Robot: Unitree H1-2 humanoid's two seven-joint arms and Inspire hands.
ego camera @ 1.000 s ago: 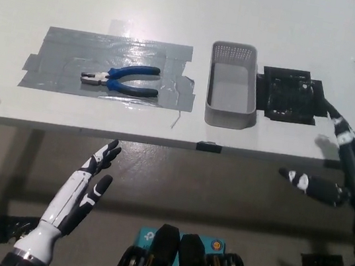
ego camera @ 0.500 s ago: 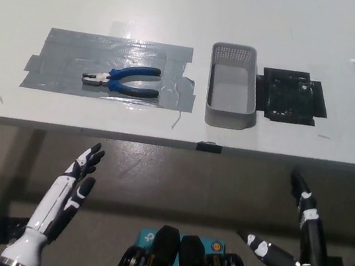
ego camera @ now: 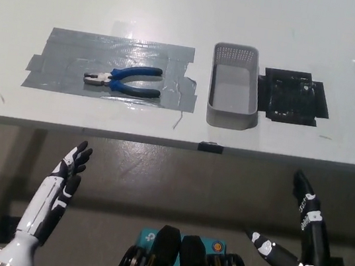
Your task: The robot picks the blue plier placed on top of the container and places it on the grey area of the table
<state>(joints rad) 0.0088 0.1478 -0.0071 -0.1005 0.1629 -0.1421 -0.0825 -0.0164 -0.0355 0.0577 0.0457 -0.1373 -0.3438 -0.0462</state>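
Observation:
The blue-handled plier (ego camera: 124, 80) lies flat on the grey taped area (ego camera: 110, 67) at the table's left, jaws pointing left. The grey perforated container (ego camera: 233, 94) stands empty to the right of the tape. My white left hand (ego camera: 59, 185) hangs open below the table's front edge at lower left, holding nothing. My black right hand (ego camera: 299, 238) is low at the lower right, also below the table edge, fingers spread and empty. Both hands are well clear of the plier.
A black taped patch (ego camera: 292, 97) lies right of the container. The white table's front edge (ego camera: 176, 143) runs across the middle of the picture, with floor and table legs below.
My right hand dropped from beside the black patch to low at the lower right. My left hand shifted leftward. The plier stayed on the grey area.

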